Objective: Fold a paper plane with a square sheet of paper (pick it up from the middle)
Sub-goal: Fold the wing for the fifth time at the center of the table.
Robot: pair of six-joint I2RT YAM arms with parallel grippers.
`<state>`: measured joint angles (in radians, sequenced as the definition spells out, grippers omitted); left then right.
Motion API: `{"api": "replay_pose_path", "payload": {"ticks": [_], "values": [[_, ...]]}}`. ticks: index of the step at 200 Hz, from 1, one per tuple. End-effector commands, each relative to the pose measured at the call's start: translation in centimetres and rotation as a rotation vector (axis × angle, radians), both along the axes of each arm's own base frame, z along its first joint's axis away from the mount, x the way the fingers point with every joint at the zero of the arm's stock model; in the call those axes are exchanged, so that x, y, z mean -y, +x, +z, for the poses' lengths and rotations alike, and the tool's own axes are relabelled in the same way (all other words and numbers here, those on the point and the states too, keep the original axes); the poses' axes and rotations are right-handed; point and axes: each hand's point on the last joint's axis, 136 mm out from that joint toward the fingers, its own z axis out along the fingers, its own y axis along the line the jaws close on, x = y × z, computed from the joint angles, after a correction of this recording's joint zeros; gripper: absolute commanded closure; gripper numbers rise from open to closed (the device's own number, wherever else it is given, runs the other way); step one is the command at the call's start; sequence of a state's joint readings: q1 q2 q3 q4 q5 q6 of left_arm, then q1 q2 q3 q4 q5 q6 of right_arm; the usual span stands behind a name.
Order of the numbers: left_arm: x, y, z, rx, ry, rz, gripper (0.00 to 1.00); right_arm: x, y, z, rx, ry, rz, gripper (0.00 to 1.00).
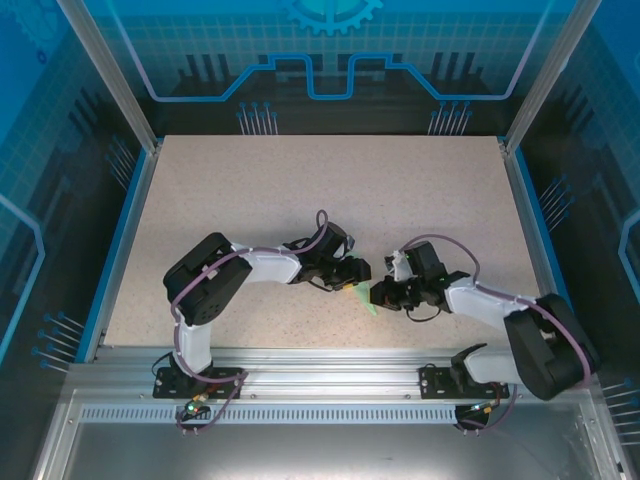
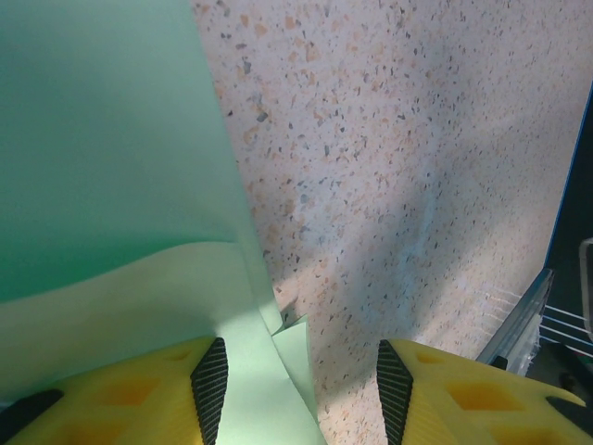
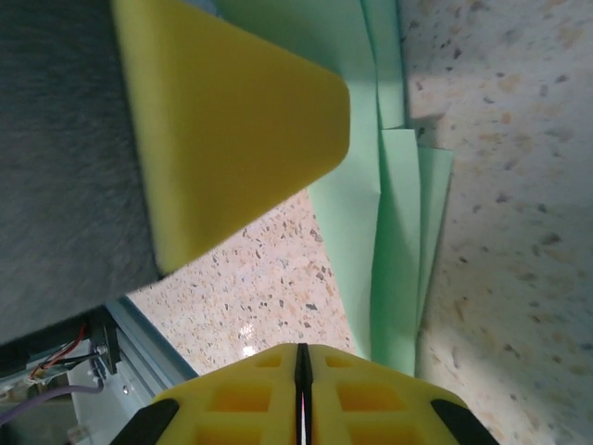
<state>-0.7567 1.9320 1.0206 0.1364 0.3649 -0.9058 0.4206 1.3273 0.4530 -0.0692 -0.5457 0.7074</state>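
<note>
Where it is folded, paper (image 3: 398, 241) shows narrow overlapping mint-green layers | left hand (image 2: 301, 375) half-wide | right hand (image 3: 298, 362) closed

No legible text or signs

Folded paper (image 1: 366, 298) mostly hidden, shape unclear.

The top camera looks steeply down from the near edge over the whole speckled beige tabletop (image 1: 300, 190). Both wrist cameras sit close above it, sharing the folded pale mint-green paper (image 2: 111, 185).
</note>
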Motion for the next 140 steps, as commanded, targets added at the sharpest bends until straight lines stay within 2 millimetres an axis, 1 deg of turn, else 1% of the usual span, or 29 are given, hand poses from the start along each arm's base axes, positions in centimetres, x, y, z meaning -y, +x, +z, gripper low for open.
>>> {"api": "replay_pose_path", "payload": {"ticks": [1, 19, 33, 53, 76, 115, 140], "values": [[-0.5, -1.0, -2.1, -0.046, 0.058, -0.029, 0.49, -1.9, 0.9, 1.4, 0.021, 0.071, 0.053, 0.9], [-0.4, -0.9, -2.1, -0.046, 0.055, -0.028, 0.5, -1.8, 1.2, 0.3, -0.007, 0.042, 0.053, 0.91], [-0.4, -1.0, -2.0, -0.046, 0.055, -0.028, 0.5, -1.5, 1.0, -1.0, -0.045, 0.011, 0.051, 0.91], [-0.5, -1.0, -2.1, -0.047, 0.06, -0.026, 0.5, -1.1, 0.0, -2.8, -0.102, -0.01, 0.055, 0.91], [-0.7, -1.0, -2.4, -0.051, 0.068, -0.025, 0.5, 0.2, -1.4, -4.7, -0.155, -0.071, 0.044, 0.92], [-1.0, -1.1, -2.7, -0.06, 0.084, -0.015, 0.5, 1.2, -3.0, -5.4, -0.19, -0.11, 0.042, 0.92], [-1.1, -1.1, -2.9, -0.066, 0.089, -0.01, 0.51, 1.7, -3.9, -5.4, -0.2, -0.121, 0.038, 0.92]]}}
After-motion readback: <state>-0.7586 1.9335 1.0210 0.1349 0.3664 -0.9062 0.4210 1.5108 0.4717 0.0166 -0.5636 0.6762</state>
